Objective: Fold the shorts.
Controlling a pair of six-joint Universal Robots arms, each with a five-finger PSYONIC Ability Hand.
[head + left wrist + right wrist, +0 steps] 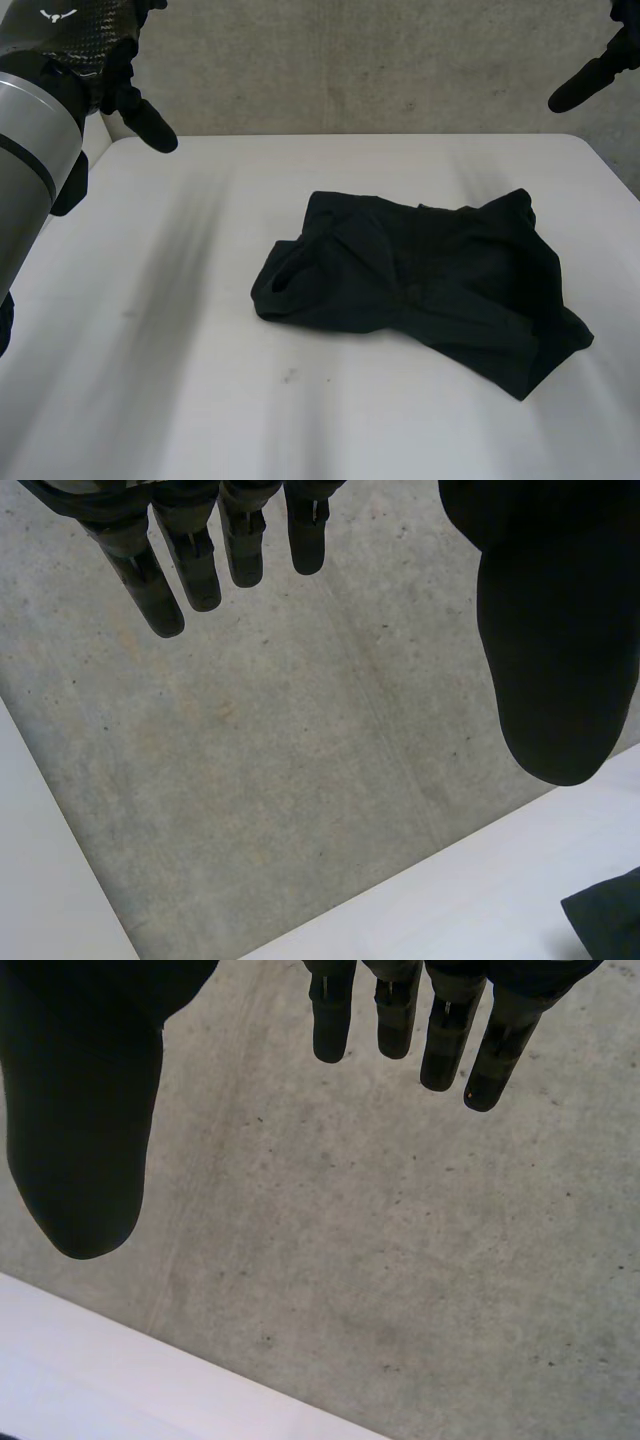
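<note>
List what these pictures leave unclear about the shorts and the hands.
- Head view: the shorts lie crumpled; their own folds hide which edge is the waistband.
- Left wrist view: the picture's edge cuts the shorts off, leaving one corner.
- Head view: the edge cuts off most of the right hand.

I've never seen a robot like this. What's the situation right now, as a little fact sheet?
item: black shorts, crumpled in a heap, not yet folded
location: on the white table, towards the robot's right side
left hand: open, fingers straight, in the air, apart from the shorts
right hand: open, in the air, apart from the shorts
</note>
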